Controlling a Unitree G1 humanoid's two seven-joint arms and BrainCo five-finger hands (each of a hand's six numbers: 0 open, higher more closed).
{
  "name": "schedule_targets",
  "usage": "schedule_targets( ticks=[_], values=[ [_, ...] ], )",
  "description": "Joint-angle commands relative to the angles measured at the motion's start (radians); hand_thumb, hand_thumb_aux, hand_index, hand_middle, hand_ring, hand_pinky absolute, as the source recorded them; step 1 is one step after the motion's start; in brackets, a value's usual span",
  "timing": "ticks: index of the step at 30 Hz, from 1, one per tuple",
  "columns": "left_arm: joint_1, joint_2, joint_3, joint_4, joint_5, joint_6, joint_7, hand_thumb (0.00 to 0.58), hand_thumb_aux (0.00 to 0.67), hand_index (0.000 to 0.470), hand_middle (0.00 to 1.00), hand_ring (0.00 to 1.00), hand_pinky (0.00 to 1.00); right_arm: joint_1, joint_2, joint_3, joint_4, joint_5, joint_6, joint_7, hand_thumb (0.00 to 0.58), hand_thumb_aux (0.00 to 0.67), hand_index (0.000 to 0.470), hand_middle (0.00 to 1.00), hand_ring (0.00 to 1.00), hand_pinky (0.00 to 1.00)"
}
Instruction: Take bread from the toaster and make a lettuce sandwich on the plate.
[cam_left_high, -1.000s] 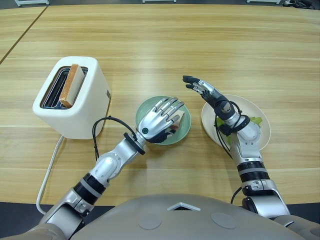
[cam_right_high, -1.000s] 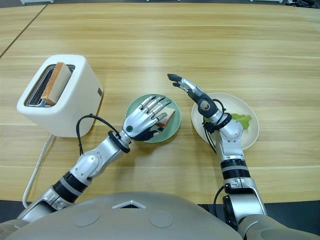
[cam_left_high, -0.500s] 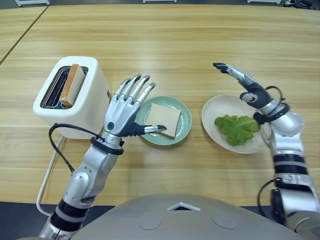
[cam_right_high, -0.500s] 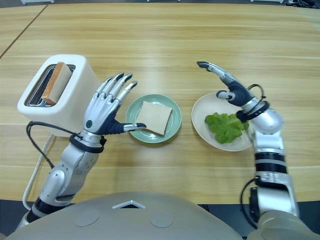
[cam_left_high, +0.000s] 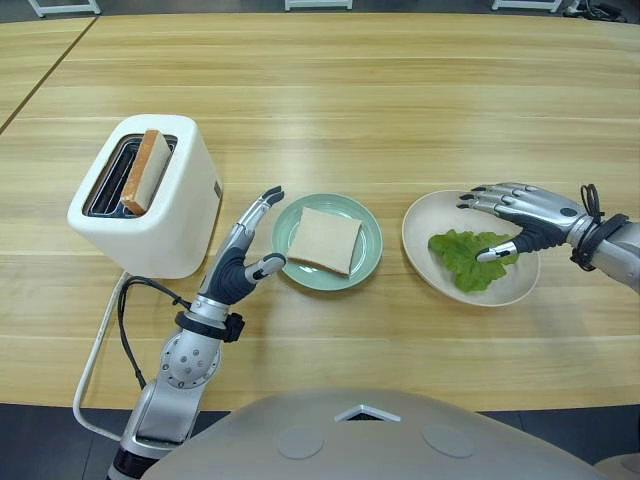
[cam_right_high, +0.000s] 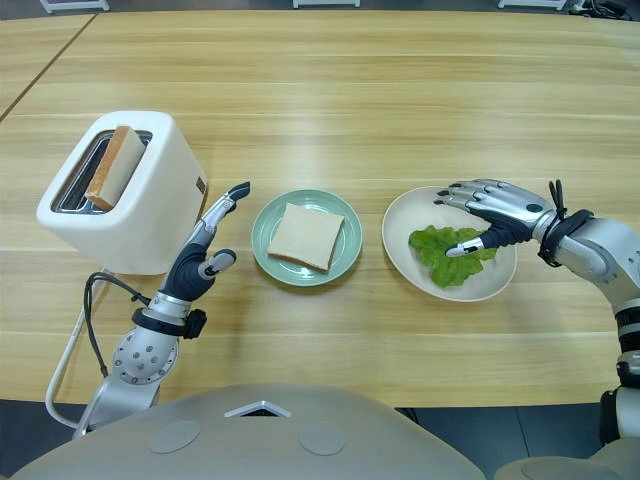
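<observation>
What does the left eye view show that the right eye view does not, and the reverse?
Left eye view alone: a wider strip of bare table left of the toaster; the right forearm is cut by the frame edge just past the wrist. Right eye view alone: that forearm shows as far as the elbow. Shared: a bread slice standing in the toaster, a second slice on the green plate, lettuce in the cream dish under the open right hand, and the open left hand upright between toaster and plate.

cream toaster (cam_left_high: 150, 215), pale green plate (cam_left_high: 370, 245), bright green lettuce (cam_left_high: 465, 258), beige bowl (cam_left_high: 420, 215).
</observation>
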Motion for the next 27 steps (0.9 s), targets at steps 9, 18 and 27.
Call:
schedule_targets(
  ticks=[9, 18, 27],
  values=[
    [-0.002, -0.017, 0.004, -0.012, 0.004, -0.005, -0.043, 0.0, 0.0, 0.0, 0.0, 0.0, 0.0, -0.016, -0.035, 0.177, 0.058, -0.107, 0.056, -0.177, 0.564, 0.557, 0.391, 0.0, 0.0, 0.0],
    [-0.004, -0.021, 0.023, -0.008, -0.007, -0.006, -0.063, 0.0, 0.0, 0.0, 0.0, 0.0, 0.0, 0.0, -0.036, 0.207, 0.026, -0.08, 0.076, -0.207, 0.58, 0.67, 0.47, 0.0, 0.0, 0.0],
    [0.0, -0.031, 0.038, -0.007, -0.011, -0.01, -0.077, 0.0, 0.0, 0.0, 0.0, 0.0, 0.0, -0.012, -0.032, 0.216, 0.018, -0.06, 0.096, -0.246, 0.58, 0.67, 0.47, 0.0, 0.0, 0.0]
  ],
)
